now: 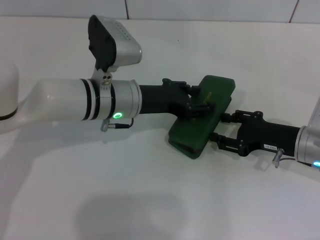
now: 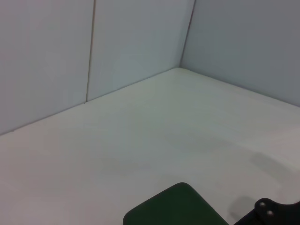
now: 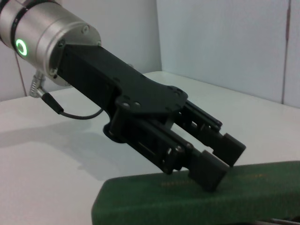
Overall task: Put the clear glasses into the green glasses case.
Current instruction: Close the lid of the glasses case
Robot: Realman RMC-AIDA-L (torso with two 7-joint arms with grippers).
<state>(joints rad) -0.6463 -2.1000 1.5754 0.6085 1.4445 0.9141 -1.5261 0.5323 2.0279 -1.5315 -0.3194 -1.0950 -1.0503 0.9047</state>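
The green glasses case (image 1: 202, 122) lies closed and at a slant in the middle of the white table; it also shows in the right wrist view as the case (image 3: 197, 201) and in the left wrist view as a rounded corner of the case (image 2: 173, 208). My left gripper (image 1: 198, 101) reaches in from the left and rests on the lid, fingers apart, which the right wrist view confirms for the left gripper (image 3: 222, 161). My right gripper (image 1: 219, 127) is open at the case's right long side, with its fingertips against that edge. The clear glasses are out of view.
The white table (image 1: 150, 200) is bounded by pale walls at the back, which meet in a corner (image 2: 180, 68). My left forearm (image 1: 90, 100) spans the table's left half.
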